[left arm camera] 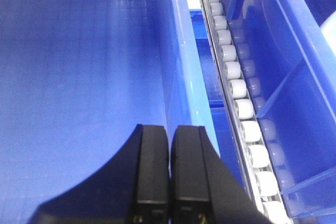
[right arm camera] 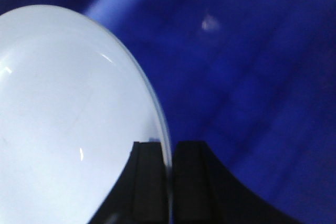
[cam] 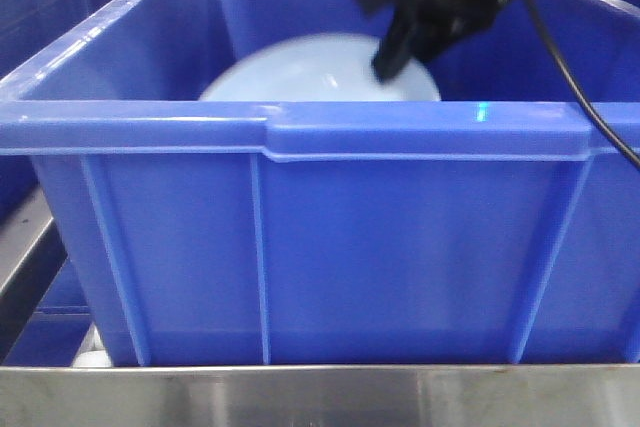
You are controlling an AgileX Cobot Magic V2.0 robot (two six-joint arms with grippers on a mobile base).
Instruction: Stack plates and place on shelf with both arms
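Big blue plastic crate fills the front view, sitting on the shelf behind its brushed steel front rail; a second blue crate shows in the left wrist view, floor bare where visible. Between the crates runs a grey roller track, rollers in a single line. Inside the front crate, one pale blue-white plate stands tilted, its far edge raised above the crate's near rim (only one plate visible; whether another lies under it cannot be told). Right gripper reaches down into the crate from upper right, a black cable trailing off it; its jaws are nearly together, pinching the plate's rim, one finger on each face of the plate. Left gripper hangs over the second crate's inner wall, jaws pressed together with only a hairline seam between them, nothing held.
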